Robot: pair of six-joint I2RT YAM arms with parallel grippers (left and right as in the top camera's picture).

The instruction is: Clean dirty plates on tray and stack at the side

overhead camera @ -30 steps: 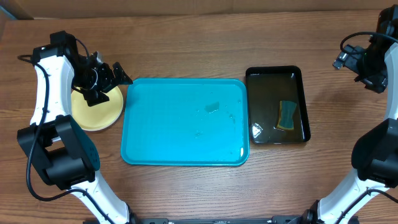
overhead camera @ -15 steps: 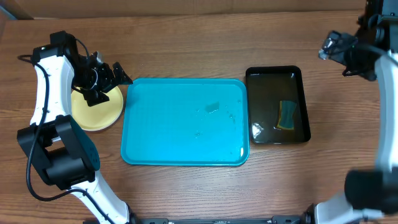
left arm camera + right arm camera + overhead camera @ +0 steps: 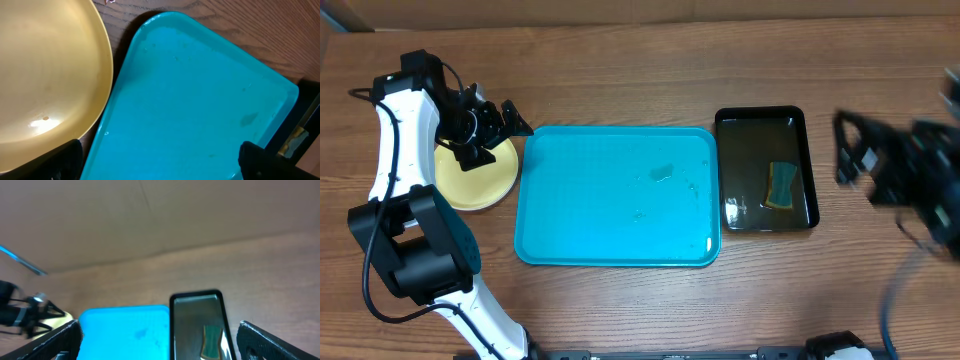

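While my left tool (image 3: 496, 140) hangs wide open and empty over the plates (image 3: 470, 188), stacked on the tabletop (image 3: 620, 60) just left of the turquoise tray (image 3: 620, 215), my right tool (image 3: 161, 342), blurred overhead, is also spread wide, holding nothing, right of the black basin (image 3: 760, 110).

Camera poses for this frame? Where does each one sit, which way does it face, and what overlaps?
Overhead: above the table, straight down on plate, tray, basin, sponge; left arm sharp, right arm blurred.
Left wrist: low, looking down at the plate-tray gap; left fingers in the bottom corners, spread.
Right wrist: raised, looking across the table to the far wall; right fingers in the bottom corners, spread.
Shared: overhead and right wrist both show tray, basin, sponge.
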